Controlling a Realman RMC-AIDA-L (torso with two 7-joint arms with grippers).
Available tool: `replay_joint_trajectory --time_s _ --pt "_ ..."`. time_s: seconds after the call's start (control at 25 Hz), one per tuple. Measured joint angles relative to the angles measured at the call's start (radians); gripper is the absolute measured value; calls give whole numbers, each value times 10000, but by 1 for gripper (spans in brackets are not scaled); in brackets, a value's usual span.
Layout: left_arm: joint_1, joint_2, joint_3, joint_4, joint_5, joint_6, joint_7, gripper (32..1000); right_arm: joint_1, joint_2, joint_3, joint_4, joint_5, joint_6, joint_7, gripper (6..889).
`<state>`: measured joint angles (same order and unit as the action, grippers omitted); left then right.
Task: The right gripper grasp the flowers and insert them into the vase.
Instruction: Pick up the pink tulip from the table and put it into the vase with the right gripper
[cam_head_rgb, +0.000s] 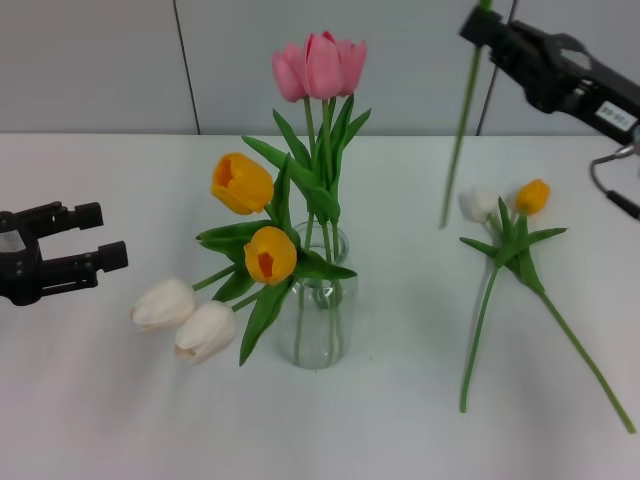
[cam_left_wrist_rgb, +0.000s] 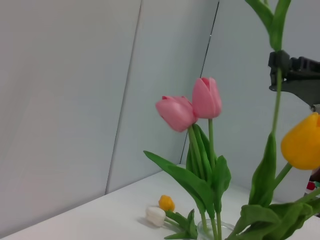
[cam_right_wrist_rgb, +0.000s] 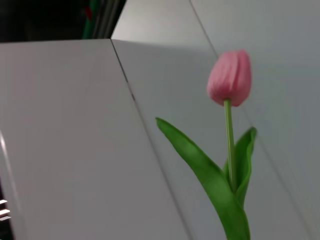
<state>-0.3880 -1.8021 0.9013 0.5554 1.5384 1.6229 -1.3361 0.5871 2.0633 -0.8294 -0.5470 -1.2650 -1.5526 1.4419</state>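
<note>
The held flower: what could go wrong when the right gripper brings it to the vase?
1. The vase is already crowded with tulips and leaves, so the hanging stem may catch on them and miss the mouth.
2. The right gripper holds the stem high up, so its free lower end may swing.
3. Pushing against the packed flowers could tip the vase.

A bare lab-like test bench: plain white table (cam_head_rgb: 90, 420) against grey panelled wall (cam_head_rgb: 90, 60).

Clear glossy glass cylindrical vase (cam_head_rgb: 318, 320), smooth matt white bench (cam_head_rgb: 120, 410), matt black plastic right gripper (cam_head_rgb: 500, 38), waxy-looking artificial pink tulip petals (cam_head_rgb: 320, 65)
</note>
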Motion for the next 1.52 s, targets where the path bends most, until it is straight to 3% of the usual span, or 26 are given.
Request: replay_joint_trajectory --time_s 0.12,0.28,0.44,0.64,0.92,1.2,1.52 --pt "-20 -53 4 65 1 -1 16 825 476 22 -39 690 -10 -142 -142 41" --pt "-36 -203 7 297 3 -57 30 825 979 85 -464 1389 -12 120 -600 41" --pt "-47 -239 7 351 2 -91 31 825 1700 150 -775 2291 13 424 -1326 41" --pt "-118 -302 7 338 31 -93 31 825 2307 167 -809 2991 33 538 -2116 41" --pt "-156 -372 7 339 32 -93 27 826 2702 168 -818 3262 46 1105 -2931 40" --pt "-301 -566 6 338 36 -98 -21 825 2734 168 -850 3540 34 1400 -3227 40" --pt "-498 -653 30 312 78 -108 -24 825 2919 168 -988 3982 21 1918 -3728 40"
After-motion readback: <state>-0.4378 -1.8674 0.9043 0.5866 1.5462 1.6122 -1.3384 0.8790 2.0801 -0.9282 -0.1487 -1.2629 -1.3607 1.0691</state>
